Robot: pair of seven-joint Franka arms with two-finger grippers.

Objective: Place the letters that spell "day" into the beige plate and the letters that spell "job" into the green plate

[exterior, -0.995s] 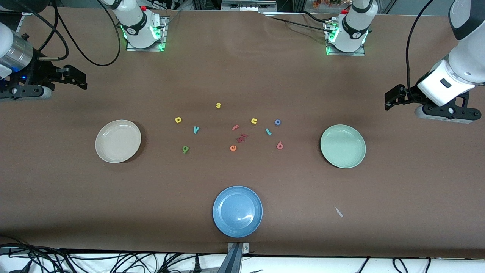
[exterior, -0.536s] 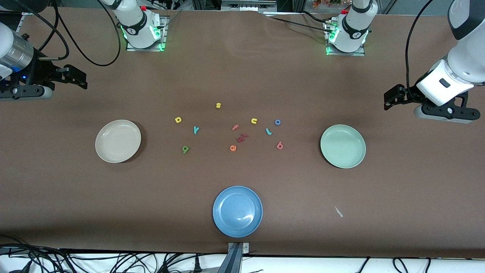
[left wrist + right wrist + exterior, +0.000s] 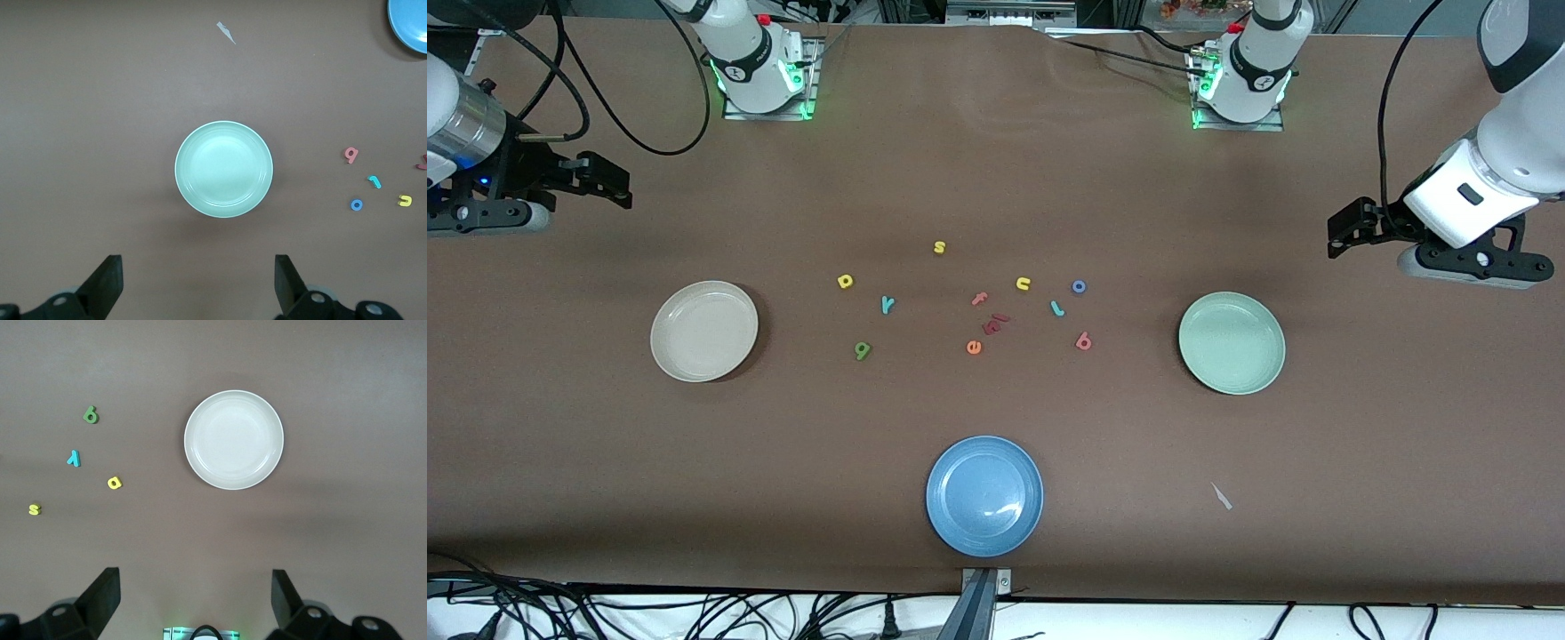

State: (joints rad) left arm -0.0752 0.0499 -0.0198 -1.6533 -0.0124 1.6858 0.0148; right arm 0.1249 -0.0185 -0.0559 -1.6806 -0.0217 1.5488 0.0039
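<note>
Wrist views: both grippers wide open, empty.

The table [image 3: 996, 178] is plain brown. One plate [image 3: 703, 331] is cream-beige, one plate [image 3: 1232, 342] is pale green, and one plate [image 3: 984, 495] is blue. The small letters: a yellow one [image 3: 845, 281], a teal "y" [image 3: 887, 304], a dark green one [image 3: 862, 350], a yellow "s" [image 3: 939, 247], a yellow "u" [image 3: 1023, 284], a blue ring [image 3: 1079, 286], a teal hook [image 3: 1056, 308], a pink-red "b" [image 3: 1083, 340], an orange "e" [image 3: 974, 348], a pink "f" [image 3: 980, 299]. One dark red bit [image 3: 994, 324] is maybe a letter too.
</note>
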